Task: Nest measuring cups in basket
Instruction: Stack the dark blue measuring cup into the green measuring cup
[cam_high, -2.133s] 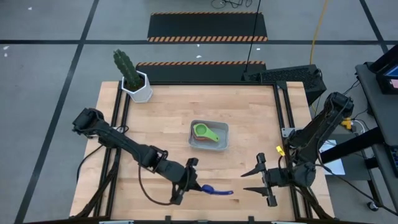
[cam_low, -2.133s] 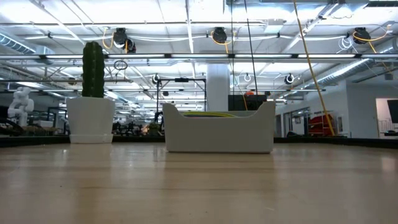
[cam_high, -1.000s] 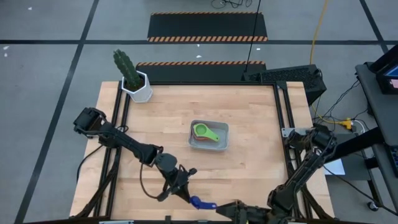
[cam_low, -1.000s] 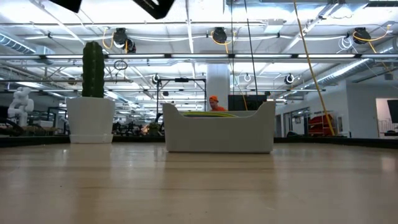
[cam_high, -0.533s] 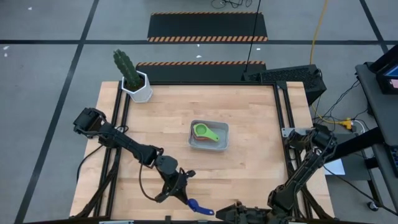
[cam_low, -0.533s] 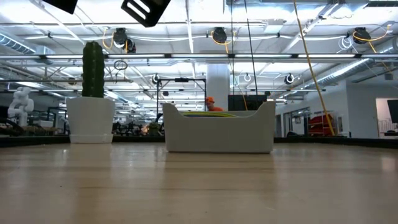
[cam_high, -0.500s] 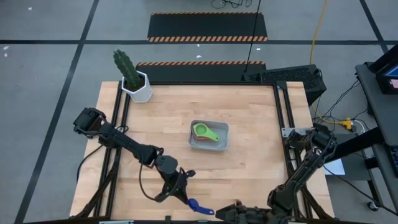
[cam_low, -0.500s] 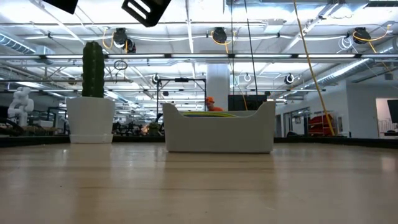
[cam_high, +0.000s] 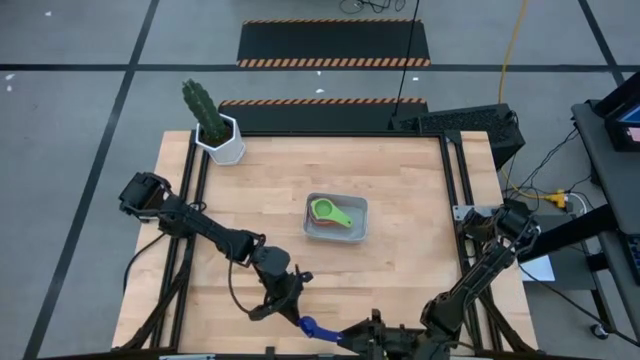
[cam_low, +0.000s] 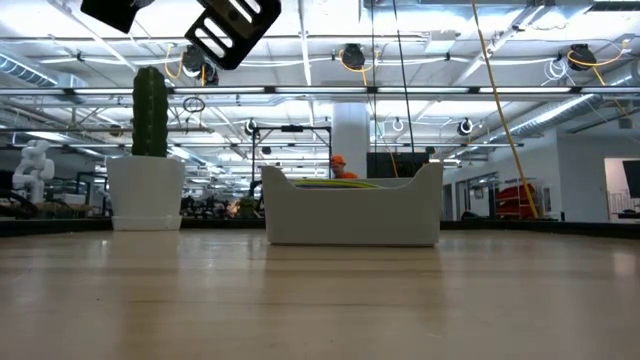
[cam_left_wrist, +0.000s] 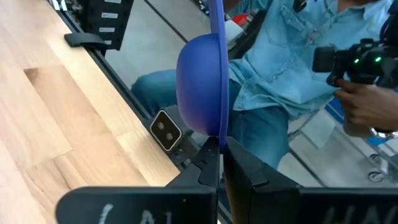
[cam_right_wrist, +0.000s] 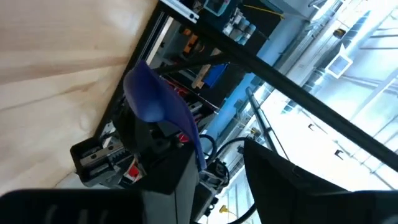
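My left gripper is shut on a blue measuring cup held above the table's near edge. In the left wrist view the cup stands edge-on, its bowl bulging sideways. My right gripper reaches in along the near edge from the right. It stands open at the cup's handle, which lies by one finger's inner face. The pale basket sits mid-table on its flat bottom, with a green cup on top of others. My left gripper pinches the blue cup's thin edge at the bowl end between its two fingers. The fingers come almost level from the table's left. The cup is lifted clear and turned on its side, and its handle points away from the fingers. My right gripper: I cannot tell whether its finger touches the handle.
A white pot with a cactus stands at the far left corner. A person in a light blue shirt sits just beyond the near edge, holding a device. Bare wood lies between the basket and both grippers.
My right gripper has moved along the near edge toward the table's left, closing on the cup, and has rolled. My left gripper has moved toward the near edge and rolled, and the cup has tipped with it and shifted slightly left. Dark gripper parts have sunk further into the low view's top.
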